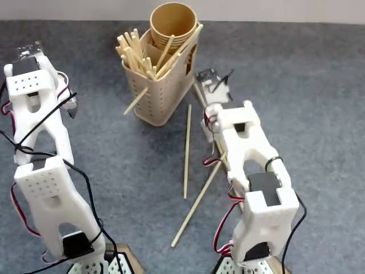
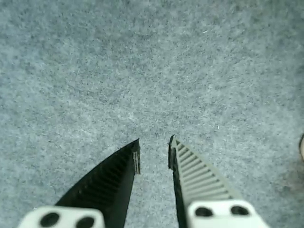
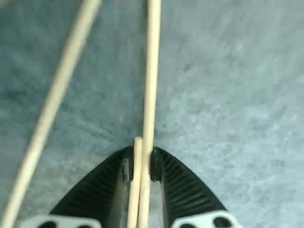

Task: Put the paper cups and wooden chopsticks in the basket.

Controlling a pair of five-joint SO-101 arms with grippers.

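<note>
- Nearest the camera, at the near left, the left arm [image 1: 51,194] is seen. Its left pincer [image 2: 153,147] is held with jaws parted and nothing between them, over bare grey desk [image 1: 319,85].
- Farther off, left of centre, the basket [image 1: 162,100] is stood upright on the desk. The nested paper cups [image 1: 173,20] are already lodged in its far part. A sheaf of basket chopsticks [image 1: 134,54] is leaned in its left part, and one stick pokes out through the side wall.
- Just right of the basket, two sticks are left lying on the desk. The straight chopstick [image 1: 186,151] runs near to far. The slanted chopstick [image 1: 197,205] has its far end hidden under the right arm [image 1: 251,148].
- At the right, the right pincer [image 3: 141,154] is closed on the held chopstick [image 3: 152,71], low over the desk. The end of a second stick is seen beside it between the jaws; whether that one is clamped cannot be told.
- The sticks are judged light, stiff, thin and smooth, so they are likely to roll or swing in a grip. A hold nearer the middle would be steadier than one at an end.
- The cups are judged light and easily crushed, and are best taken gently at the rim.
- No brand, label or writing can be read anywhere.
</note>
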